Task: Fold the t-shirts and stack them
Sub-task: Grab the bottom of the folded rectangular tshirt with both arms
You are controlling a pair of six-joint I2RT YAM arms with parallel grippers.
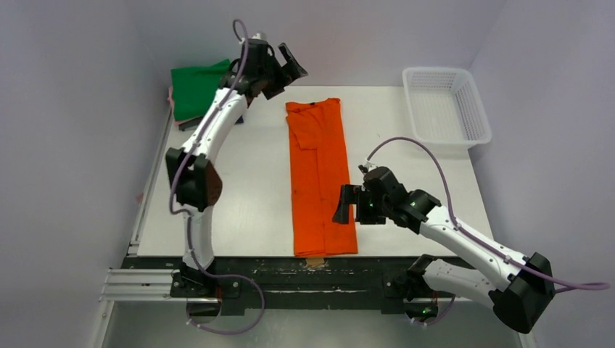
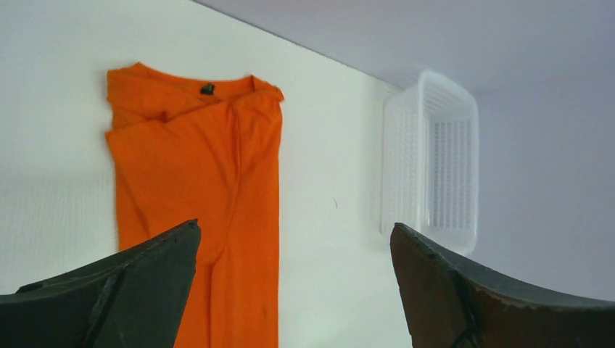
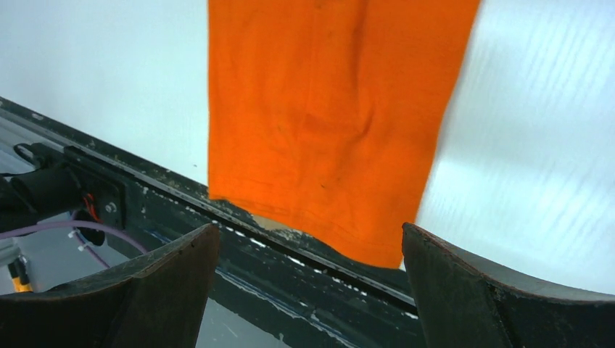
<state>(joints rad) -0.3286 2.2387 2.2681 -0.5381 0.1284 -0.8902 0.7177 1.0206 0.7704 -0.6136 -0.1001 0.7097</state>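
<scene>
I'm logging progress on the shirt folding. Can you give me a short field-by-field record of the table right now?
orange t-shirt: folded into a long strip mid-table, hem at the near edge
green t-shirt: folded, far left corner
basket: far right corner
left gripper: jaws open, holding nothing
right gripper: jaws open, holding nothing

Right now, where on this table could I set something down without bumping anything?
The widest bare patch lies between the orange shirt and the basket. A narrower strip runs between that shirt and the left arm. Crowded: the far left corner, with the green shirt pile, and the near right, around the right claw.
</scene>
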